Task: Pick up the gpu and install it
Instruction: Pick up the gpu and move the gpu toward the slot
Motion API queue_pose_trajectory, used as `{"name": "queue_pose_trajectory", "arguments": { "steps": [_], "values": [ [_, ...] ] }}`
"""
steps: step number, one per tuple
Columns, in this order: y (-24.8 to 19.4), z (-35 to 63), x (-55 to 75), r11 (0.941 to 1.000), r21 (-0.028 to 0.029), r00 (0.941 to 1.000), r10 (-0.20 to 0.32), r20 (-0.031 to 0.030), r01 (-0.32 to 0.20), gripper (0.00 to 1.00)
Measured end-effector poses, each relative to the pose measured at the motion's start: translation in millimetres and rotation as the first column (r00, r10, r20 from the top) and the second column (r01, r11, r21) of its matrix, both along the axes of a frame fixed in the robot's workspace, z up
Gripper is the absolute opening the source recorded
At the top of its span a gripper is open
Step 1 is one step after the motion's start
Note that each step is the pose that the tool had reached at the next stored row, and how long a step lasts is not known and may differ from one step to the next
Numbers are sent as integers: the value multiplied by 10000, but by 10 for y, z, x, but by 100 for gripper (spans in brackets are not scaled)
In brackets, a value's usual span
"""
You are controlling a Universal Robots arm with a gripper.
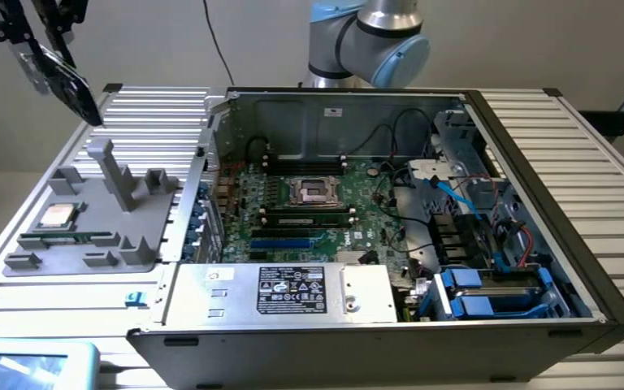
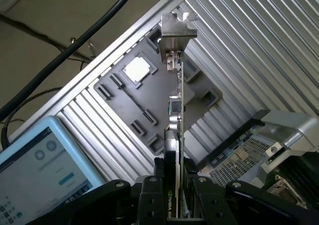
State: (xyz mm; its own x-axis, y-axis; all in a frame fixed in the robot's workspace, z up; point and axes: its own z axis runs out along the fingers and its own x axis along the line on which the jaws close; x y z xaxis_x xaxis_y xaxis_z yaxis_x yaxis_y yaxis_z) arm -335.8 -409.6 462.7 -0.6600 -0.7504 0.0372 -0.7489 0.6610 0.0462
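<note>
The ribbed metal counter (image 1: 604,187) holds a big open computer (image 1: 323,126), and a grey tray (image 1: 90,207) sits just beside it.

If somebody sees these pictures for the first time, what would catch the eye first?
The open computer case in the middle of the exterior view draws the eye first, its motherboard laid bare. Next comes the gpu, held edge-on in the gripper above the grey holder tray at the exterior view's left, with its silver bracket at the far end.
</note>
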Motion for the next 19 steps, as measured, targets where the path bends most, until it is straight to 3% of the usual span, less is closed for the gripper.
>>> {"name": "queue_pose_trajectory", "arguments": {
  "steps": [4, 9, 13, 19],
  "values": [
    [0, 0, 0, 9973, 0, 9973, 734, 0, -734, 25],
    [0, 0, 0, 9866, 0, 9866, 1632, 0, -1632, 25],
    [0, 0, 0, 9722, 0, 9722, 2342, 0, -2342, 25],
    [0, 0, 0, 9409, 0, 9409, 3386, 0, -3386, 25]
  ]
}}
